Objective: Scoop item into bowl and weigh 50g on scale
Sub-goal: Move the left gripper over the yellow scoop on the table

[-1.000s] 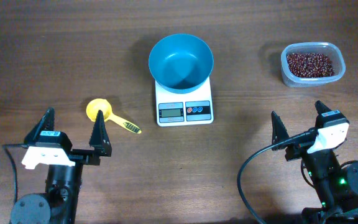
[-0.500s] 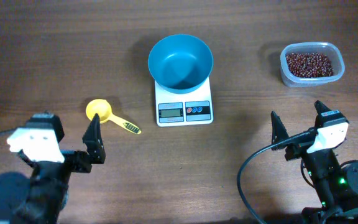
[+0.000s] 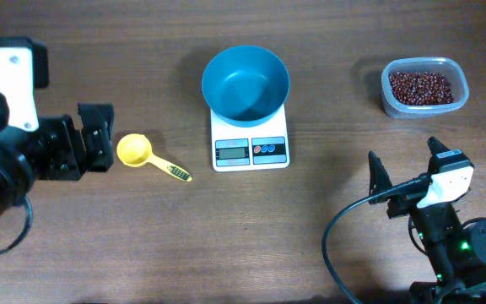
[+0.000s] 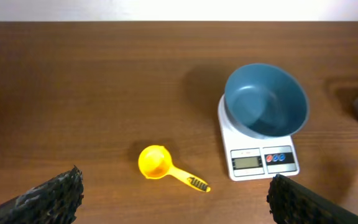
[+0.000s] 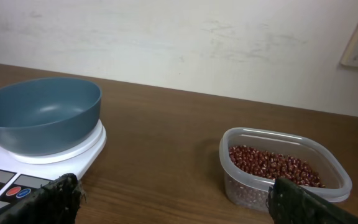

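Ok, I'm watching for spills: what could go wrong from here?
The scoop lies flat with a thin handle, so the open left gripper could push it instead of gripping. The bowl overhangs the scale; a bump might tip it. The beans sit far right, so a carried scoopful could spill.

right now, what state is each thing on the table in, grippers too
bowl: empty, sitting on the scale
scale: bowl on its platform, display unreadable
beans: in the tub, none in the bowl
tub: uncovered, holding beans
scoop: empty, lying on the table, not held
left gripper: open, empty
right gripper: open, empty
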Robot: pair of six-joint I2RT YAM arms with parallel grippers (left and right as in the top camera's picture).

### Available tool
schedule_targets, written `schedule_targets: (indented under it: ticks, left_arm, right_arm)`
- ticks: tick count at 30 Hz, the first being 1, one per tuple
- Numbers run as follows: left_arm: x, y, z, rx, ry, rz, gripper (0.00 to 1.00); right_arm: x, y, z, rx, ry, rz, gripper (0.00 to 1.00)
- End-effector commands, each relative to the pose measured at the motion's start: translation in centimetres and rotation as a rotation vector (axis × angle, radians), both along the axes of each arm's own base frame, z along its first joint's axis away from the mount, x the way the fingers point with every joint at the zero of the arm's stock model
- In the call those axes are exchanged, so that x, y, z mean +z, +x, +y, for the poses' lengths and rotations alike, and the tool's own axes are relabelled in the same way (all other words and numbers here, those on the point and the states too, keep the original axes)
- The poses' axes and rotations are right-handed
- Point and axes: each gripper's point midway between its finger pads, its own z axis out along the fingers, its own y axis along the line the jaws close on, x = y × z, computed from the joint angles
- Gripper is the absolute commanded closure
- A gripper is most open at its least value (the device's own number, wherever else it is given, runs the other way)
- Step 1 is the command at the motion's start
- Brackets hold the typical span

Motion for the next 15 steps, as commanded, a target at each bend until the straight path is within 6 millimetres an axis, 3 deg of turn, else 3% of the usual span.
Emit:
schedule_targets:
  ticks: [1,4,10,15]
  left_arm:
    - [0.9,-0.4,-2.1,-0.093,-0.090,0.014,0.01]
    - [-0.3,-1.3,-2.1,-0.091,-0.088,0.077,0.01]
    - [-0.6,-1.2,-1.9,-0.082,-0.081,0.088,0.01]
    - [-4.5,-0.8,-0.9,-0.029,-0.029,0.279,0.01]
  right_arm:
    - [-0.4,0.0,-0.1,-0.007,-0.008,0.003,0.01]
    - [-0.4,0.0,-0.1,-0.007,-0.008,0.003,0.01]
    - [-0.4,0.0,-0.1,-0.007,-0.008,0.003,0.01]
    - [-0.4,0.0,-0.1,-0.007,-0.008,0.003,0.01]
